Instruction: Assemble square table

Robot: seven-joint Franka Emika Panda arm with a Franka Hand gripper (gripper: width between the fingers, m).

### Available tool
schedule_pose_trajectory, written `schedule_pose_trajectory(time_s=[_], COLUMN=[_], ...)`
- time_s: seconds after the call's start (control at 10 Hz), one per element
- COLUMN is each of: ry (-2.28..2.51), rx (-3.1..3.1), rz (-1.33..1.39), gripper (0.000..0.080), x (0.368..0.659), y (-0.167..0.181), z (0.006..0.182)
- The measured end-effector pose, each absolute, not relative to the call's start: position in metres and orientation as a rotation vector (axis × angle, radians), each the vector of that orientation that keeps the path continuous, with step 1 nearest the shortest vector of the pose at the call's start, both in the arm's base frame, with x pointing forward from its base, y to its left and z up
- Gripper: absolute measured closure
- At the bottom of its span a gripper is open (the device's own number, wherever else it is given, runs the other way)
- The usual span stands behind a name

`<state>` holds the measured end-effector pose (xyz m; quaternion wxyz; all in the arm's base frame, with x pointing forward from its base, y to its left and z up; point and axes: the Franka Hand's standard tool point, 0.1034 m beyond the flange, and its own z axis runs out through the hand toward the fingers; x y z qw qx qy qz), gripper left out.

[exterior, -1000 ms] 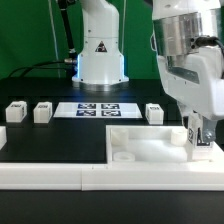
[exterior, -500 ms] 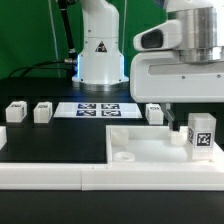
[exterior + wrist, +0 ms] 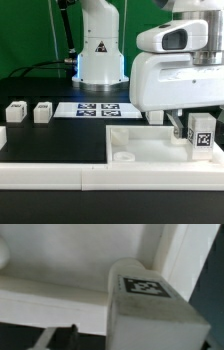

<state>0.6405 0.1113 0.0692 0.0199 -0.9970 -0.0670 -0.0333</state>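
Note:
The white square tabletop (image 3: 150,142) lies on the black table at the exterior view's right, with a round socket (image 3: 124,156) at its near corner. My gripper (image 3: 192,134) is still open around a short white leg (image 3: 201,142) whose tag faces the camera. The leg is at the tabletop's right end. In the wrist view the tagged leg (image 3: 148,297) fills the space by one dark finger (image 3: 72,335), with the white tabletop (image 3: 60,258) behind it. I cannot tell whether the leg touches the slab.
Two loose white legs (image 3: 16,112) (image 3: 42,112) stand at the exterior view's left. A third leg (image 3: 155,117) is partly hidden behind my hand. The marker board (image 3: 97,109) lies before the robot base (image 3: 100,50). The white L-shaped border wall (image 3: 55,173) runs along the front.
My wrist has turned, but the leg has stayed as it was. The hand has otherwise hardly moved.

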Motion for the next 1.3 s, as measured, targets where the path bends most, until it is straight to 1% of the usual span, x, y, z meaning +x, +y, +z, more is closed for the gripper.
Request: schedule_pose_trajectory(time_s=[0.1,0.2,0.3,0.7,0.9,1.1,1.3], ry=[-0.057,0.057,0.335,1.114,1.389,1.644,2.023], rx=[-3.096,-3.093,-3.073,-2.868,-2.741,-2.585,-2.262], rz=[-0.1,-0.097,-0.091,-0.056,-0.032,-0.003,0.06], gripper=[0.0511,0.0511,0.0511,0.0511,0.0511,0.0509,0.0509], x=[0.6404,0.6402,0.6402,0.6394,0.6374,0.6354,0.6315], y=[0.1117,0.1122,0.1121,0.105,0.1048,0.1045,0.1048], z=[0.0692,0.0691,0.0692,0.0681,0.067,0.0667,0.066])
